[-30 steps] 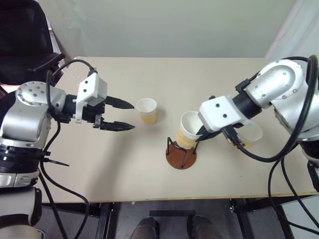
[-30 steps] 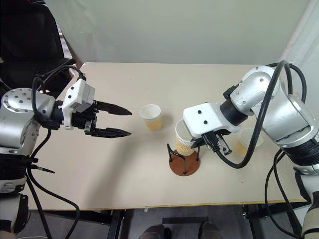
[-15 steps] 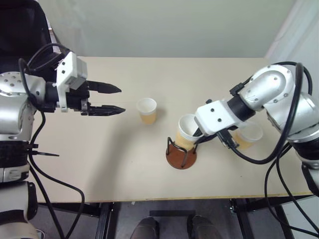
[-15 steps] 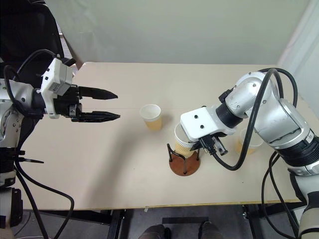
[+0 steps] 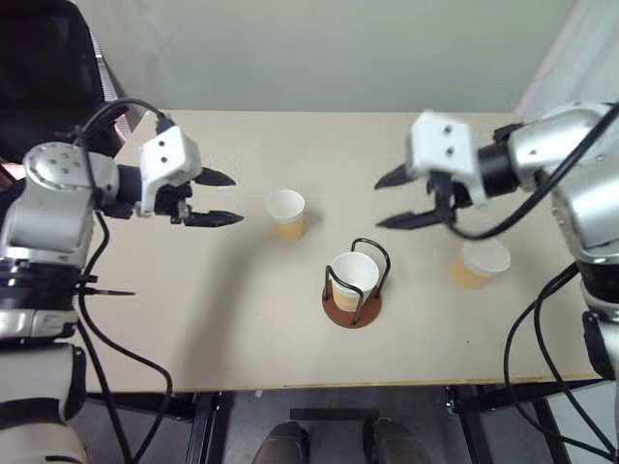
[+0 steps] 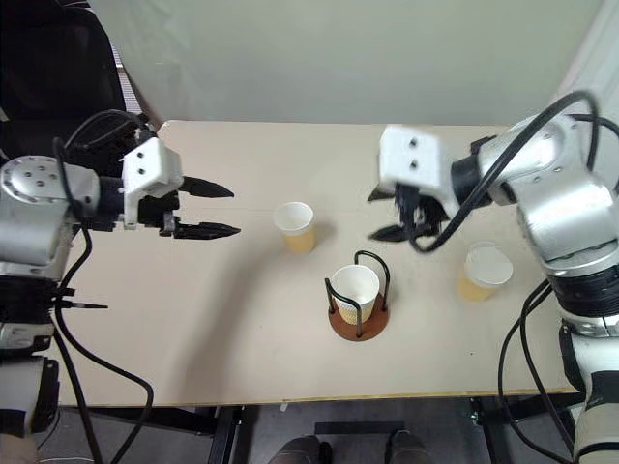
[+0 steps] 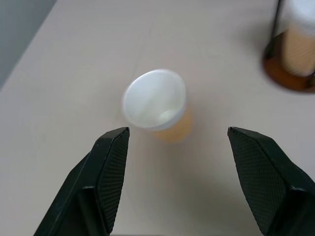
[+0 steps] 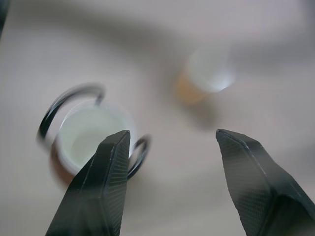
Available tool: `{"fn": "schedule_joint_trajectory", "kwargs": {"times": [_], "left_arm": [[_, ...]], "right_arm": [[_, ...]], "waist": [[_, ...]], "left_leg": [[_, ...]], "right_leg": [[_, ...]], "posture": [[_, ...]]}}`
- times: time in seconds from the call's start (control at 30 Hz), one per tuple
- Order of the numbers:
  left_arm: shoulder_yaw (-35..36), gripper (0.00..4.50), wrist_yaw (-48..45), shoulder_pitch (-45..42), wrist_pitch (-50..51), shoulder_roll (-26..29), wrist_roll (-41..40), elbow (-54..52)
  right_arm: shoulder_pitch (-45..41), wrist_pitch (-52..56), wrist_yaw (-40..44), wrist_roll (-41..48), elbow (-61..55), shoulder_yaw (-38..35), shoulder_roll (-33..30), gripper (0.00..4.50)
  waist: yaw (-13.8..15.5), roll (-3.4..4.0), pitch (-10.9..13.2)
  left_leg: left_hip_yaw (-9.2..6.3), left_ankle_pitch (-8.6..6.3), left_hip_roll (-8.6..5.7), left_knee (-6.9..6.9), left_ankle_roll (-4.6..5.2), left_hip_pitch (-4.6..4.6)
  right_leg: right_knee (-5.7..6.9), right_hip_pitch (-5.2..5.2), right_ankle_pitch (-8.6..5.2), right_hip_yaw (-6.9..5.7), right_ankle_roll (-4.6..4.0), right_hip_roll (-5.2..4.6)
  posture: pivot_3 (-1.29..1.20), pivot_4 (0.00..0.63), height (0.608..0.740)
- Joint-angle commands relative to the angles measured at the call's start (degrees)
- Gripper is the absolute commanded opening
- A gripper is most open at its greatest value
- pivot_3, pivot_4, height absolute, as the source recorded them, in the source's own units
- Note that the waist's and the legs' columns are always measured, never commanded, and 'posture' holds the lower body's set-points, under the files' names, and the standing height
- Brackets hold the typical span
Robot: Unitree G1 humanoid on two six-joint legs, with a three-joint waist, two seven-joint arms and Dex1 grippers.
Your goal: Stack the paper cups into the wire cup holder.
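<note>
One tapered paper cup sits inside looped black wire holder; both pointed end effectors gape empty.

Both arms are built of rounded silver-grey metal housings with black joint sections between them. The left shoulder housing carries a ring of small dark screw holes on its face. Each wrist ends in a boxy white plastic block with two dark screw dots on its flat side. Loose black cables loop from the upper arms to the wrists and hang below the elbows. The left gripper and right gripper each have two slim, tapering black fingers with pointed tips; their inner faces bear a fine cross-hatched texture.
</note>
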Motion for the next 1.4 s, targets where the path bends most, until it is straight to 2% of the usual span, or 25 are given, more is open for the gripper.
{"fn": "schedule_joint_trajectory", "kwargs": {"times": [0.03,0.23,0.5,0.87,1.23,1.4], "left_arm": [[-1.66,3.44,1.38,-4.09,-8.23,-2.15,4.26,4.08],[-5.22,3.44,-0.35,-8.86,-21.46,-5.39,9.31,13.26],[-8.88,3.44,-0.89,-13.21,-34.59,-7.32,15.01,25.56],[-9.83,3.44,7.75,-16.44,-42.20,-13.29,20.65,35.18],[-11.30,3.44,10.63,-17.14,-45.14,-15.38,23.74,39.21],[-12.45,3.44,14.84,-18.61,-46.35,-17.26,26.51,42.49]], "right_arm": [[1.68,7.09,-4.17,6.49,-5.73,-9.82,0.18,2.84],[5.74,16.09,-10.20,14.98,-12.63,-17.98,0.64,2.84],[8.25,19.78,-15.76,21.23,-15.26,-21.48,-2.24,2.84],[9.71,19.99,-20.43,27.83,-16.30,-22.31,-4.91,2.84],[10.00,19.72,-23.30,31.88,-15.84,-22.08,-7.74,2.84],[10.13,19.70,-24.27,33.38,-15.81,-22.09,-8.47,2.84]], "waist": [[0.09,-0.01,-0.01],[0.10,-0.02,-0.01],[0.09,-0.02,-0.01],[0.12,-0.02,-0.01],[0.26,-0.02,-0.01],[0.35,-0.03,-0.02]], "left_leg": [[0.02,0.00,-0.01,-0.01,0.00,0.00],[0.08,-0.04,-0.02,-0.02,0.01,-0.11],[0.05,-0.04,-0.02,0.00,0.01,-0.13],[0.09,-0.07,-0.06,0.05,0.06,-0.26],[0.14,-0.08,-0.03,0.11,0.07,-0.36],[0.15,-0.08,-0.08,0.17,0.09,-0.38]], "right_leg": [[-0.02,-0.01,0.00,0.01,0.00,0.00],[-0.10,-0.08,0.04,0.03,0.17,0.00],[-0.05,-0.13,0.06,0.04,0.30,0.02],[-0.07,-0.21,0.08,0.02,0.48,0.00],[-0.06,-0.30,0.13,0.08,0.64,0.00],[-0.06,-0.29,0.17,0.10,0.72,-0.03]], "posture": [[0.00,0.150,0.740],[0.00,0.150,0.740],[0.00,0.150,0.740],[0.00,0.150,0.740],[0.00,0.150,0.740],[0.00,0.150,0.740]]}}
